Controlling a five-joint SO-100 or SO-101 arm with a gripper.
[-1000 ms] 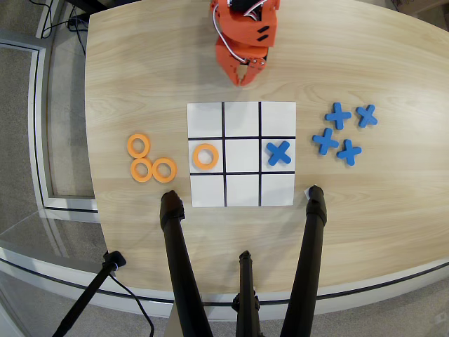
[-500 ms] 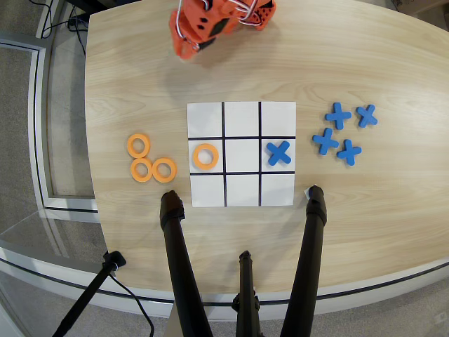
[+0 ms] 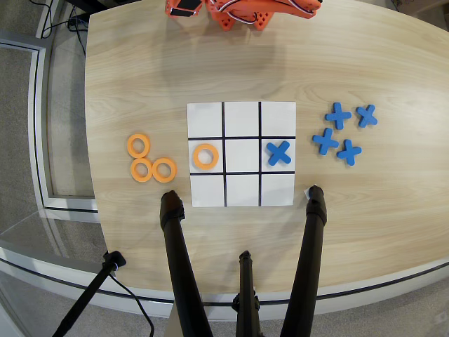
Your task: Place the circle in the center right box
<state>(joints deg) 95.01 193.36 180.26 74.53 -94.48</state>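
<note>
Circle [image 3: 205, 156] flat in mid-row left cell [image 3: 205, 156], well apart from arm [image 3: 242, 12]; fingers' state: can't tell.

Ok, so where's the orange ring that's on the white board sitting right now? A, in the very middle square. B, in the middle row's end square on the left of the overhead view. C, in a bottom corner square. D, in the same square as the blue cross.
B: the orange ring lies in the middle row's left end square of the board in the overhead view, opposite the blue cross in the right end square.
</note>
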